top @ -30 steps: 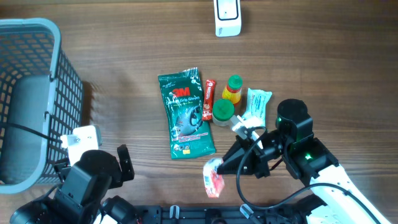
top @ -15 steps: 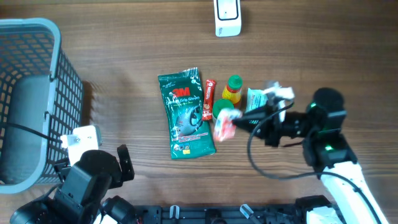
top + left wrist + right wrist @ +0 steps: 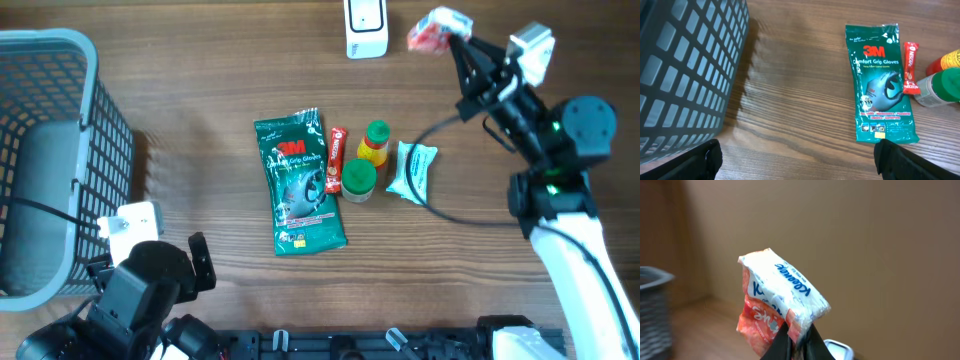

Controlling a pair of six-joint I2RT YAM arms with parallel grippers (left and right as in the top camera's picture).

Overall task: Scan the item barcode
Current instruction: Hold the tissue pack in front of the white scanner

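- The right pincer [image 3: 455, 42] is clamped tight on the tissue pack [image 3: 434, 27]. It's held up in the air around 1 o'clock of the bench [image 3: 200, 80], just on the 3 o'clock side of the scanner [image 3: 366, 28] and not touching it.
- In the right wrist view the pack is pinched by its lower edge and sticks up above the fingertips, with the blue print facing the camera.
- The left pincer [image 3: 800, 162] has its fingers wide apart with nothing in them, parked at 7 o'clock by the basket [image 3: 50, 150].
- Mid-bench clutter: one glove pack [image 3: 300, 182], one red sachet [image 3: 337, 158], two green-capped bottles [image 3: 375, 143] and one mint pouch [image 3: 412, 169], all bunched together. Plus one scanner, one basket and one tissue pack.
- The right arm's cable [image 3: 470, 218] loops across over the pouch.
- A second ago the pack was down at 6 o'clock near the front edge. Now it's across the clutter at 1 o'clock. Nothing else has budged.
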